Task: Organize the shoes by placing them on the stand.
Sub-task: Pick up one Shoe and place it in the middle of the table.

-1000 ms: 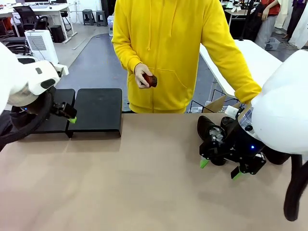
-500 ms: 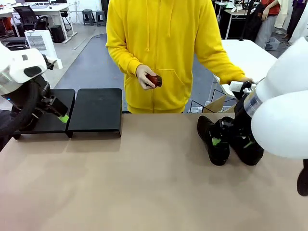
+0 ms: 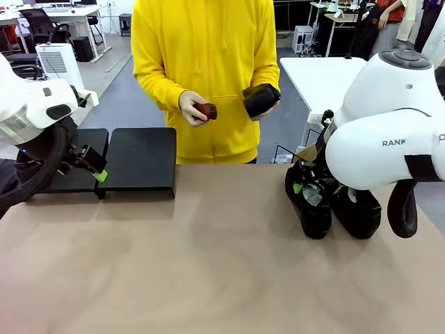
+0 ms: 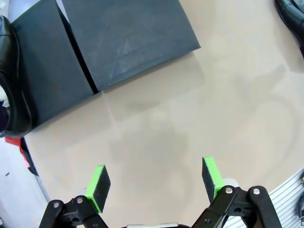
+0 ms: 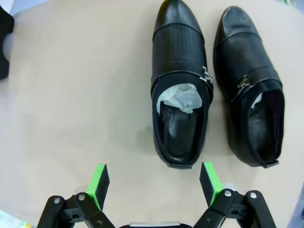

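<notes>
four black shoes, one black stand of two panels, one person, one small reddish object.

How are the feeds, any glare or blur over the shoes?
Right wrist view: shoes sharp, only a soft sheen on the toes. Front view: evenly lit, but the right arm covers part of them. Left wrist view: stand sharp, faint shadows on the table.

Shoes: glossy black leather, perforated vamps. Paper stuffing: white, crumpled. Stand: matt black panels. Tabletop: smooth, beige.
</notes>
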Motion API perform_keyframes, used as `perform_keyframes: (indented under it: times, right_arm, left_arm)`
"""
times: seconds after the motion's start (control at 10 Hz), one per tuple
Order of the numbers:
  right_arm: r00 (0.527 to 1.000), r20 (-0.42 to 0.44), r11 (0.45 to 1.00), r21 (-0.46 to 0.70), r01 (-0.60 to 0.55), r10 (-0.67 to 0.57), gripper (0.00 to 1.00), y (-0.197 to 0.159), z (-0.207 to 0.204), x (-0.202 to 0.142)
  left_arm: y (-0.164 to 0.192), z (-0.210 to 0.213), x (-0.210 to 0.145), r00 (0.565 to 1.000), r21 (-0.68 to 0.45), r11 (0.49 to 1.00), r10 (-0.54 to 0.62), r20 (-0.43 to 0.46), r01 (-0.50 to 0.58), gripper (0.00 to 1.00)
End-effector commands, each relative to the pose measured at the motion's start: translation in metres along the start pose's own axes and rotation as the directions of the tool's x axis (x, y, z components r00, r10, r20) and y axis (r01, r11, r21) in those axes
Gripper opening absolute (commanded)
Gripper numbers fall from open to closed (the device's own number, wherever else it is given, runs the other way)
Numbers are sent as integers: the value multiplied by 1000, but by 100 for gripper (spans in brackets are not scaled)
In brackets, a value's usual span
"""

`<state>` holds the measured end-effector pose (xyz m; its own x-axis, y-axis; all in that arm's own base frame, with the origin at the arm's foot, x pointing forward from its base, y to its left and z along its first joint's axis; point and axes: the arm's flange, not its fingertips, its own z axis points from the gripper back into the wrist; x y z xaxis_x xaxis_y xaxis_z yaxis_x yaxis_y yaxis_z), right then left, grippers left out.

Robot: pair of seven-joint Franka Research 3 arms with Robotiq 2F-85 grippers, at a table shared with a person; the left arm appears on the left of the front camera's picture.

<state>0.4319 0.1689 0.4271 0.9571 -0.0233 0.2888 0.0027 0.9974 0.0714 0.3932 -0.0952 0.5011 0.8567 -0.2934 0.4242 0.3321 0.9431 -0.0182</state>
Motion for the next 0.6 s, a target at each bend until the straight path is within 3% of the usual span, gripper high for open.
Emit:
perform_keyframes:
  times: [0.0, 0.3, 0.5]
  right_arm:
    - [1000, 26, 1000, 1, 2, -2, 100, -1, 11, -13]
    - [1000, 26, 1000, 1, 2, -2, 100, -1, 11, -13]
    - [1000, -4, 1000, -28, 3, -3, 100, -12, 7, 5]
  left_arm:
    - [1, 0, -1, 1000, -11, 1000, 5, 13, -4, 100]
    - [1, 0, -1, 1000, -11, 1000, 5, 13, -4, 100]
    - [1, 0, -1, 1000, -11, 1000, 5, 13, -4, 100]
